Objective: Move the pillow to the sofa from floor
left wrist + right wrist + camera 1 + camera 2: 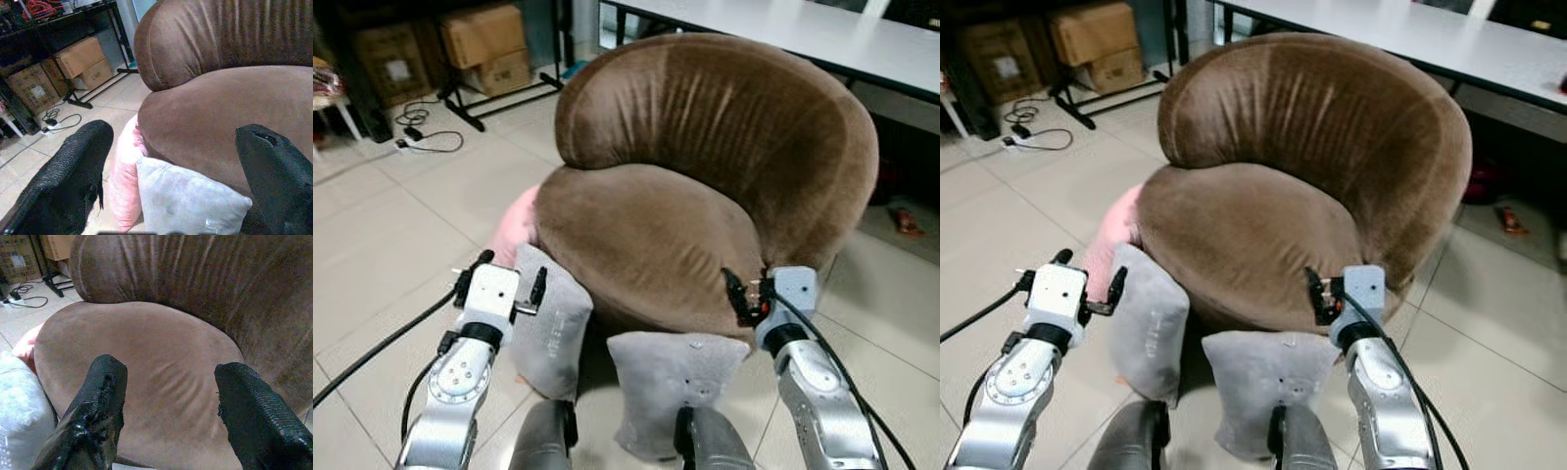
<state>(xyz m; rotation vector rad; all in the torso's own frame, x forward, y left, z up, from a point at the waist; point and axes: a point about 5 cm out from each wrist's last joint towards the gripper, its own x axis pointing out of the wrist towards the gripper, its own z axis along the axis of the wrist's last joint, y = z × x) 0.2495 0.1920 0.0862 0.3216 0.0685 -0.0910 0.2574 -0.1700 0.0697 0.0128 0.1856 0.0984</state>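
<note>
1. Both silver arms reach forward, raised — the left gripper beside the brown sofa, its fingers spread apart and empty.
2. The right gripper hovers at the seat's front edge, fingers likewise apart.
3. Two grey pillows stand on the tiled floor against the sofa's base — a pink pillow behind them.
4. Cardboard boxes carry labels too small to read.

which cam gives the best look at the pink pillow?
Left wrist view: the pink pillow stands on edge against the sofa, behind a grey pillow. Both eye views show just a strip of it beside the sofa; the right wrist view catches one corner.
</note>
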